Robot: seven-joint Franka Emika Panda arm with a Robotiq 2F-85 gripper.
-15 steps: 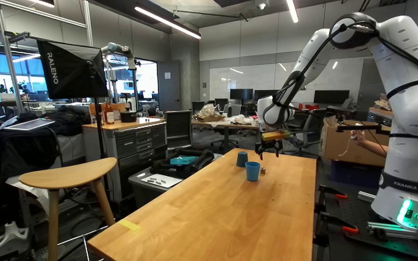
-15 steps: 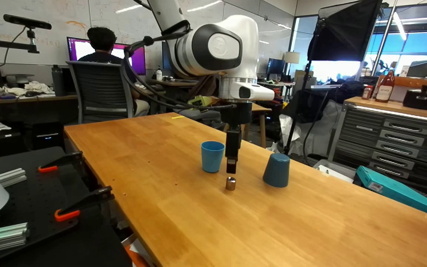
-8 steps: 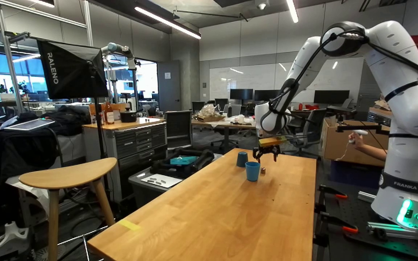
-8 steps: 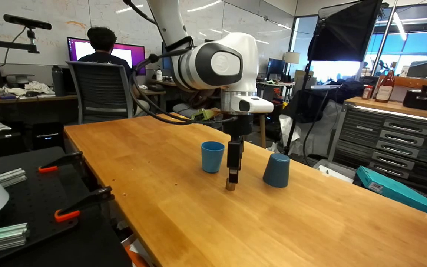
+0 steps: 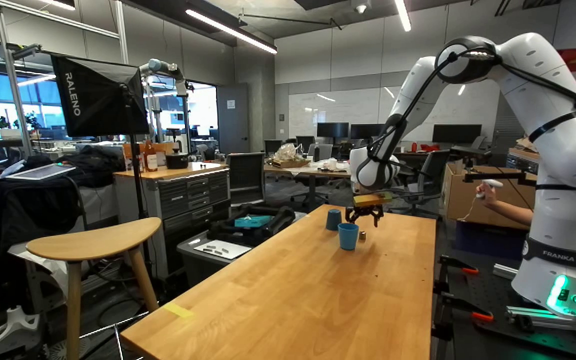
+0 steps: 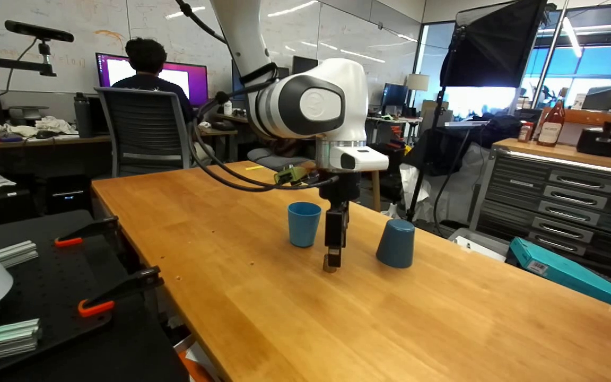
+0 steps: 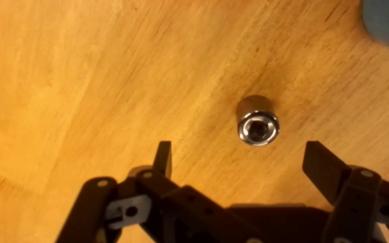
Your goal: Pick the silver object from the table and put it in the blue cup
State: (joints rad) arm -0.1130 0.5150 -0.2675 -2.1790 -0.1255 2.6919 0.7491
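Observation:
The silver object (image 7: 258,126), a short metal cylinder with a square hole in its top, stands upright on the wooden table (image 5: 318,300). It shows in both exterior views (image 5: 362,235) (image 6: 329,270), partly behind a fingertip in one. My gripper (image 7: 239,145) points down just over it, jaws wide apart, nothing between them. In the wrist view the object lies ahead of the fingertips, nearer the right one. In both exterior views the gripper (image 5: 364,223) (image 6: 334,262) is low over the object. The blue cup (image 5: 348,237) (image 6: 304,225) stands upright close by; its side fills the top right corner of the wrist view (image 7: 388,23).
A darker blue cup (image 6: 396,245) (image 5: 333,220) stands upside down on the table, on another side of the silver object. Clamps (image 6: 96,307) grip the table edge by the robot base. A cable hangs in a loop from the arm.
My gripper has come down toward the silver object and shifted slightly left in an exterior view, staying open. The silver object and both cups have not moved.

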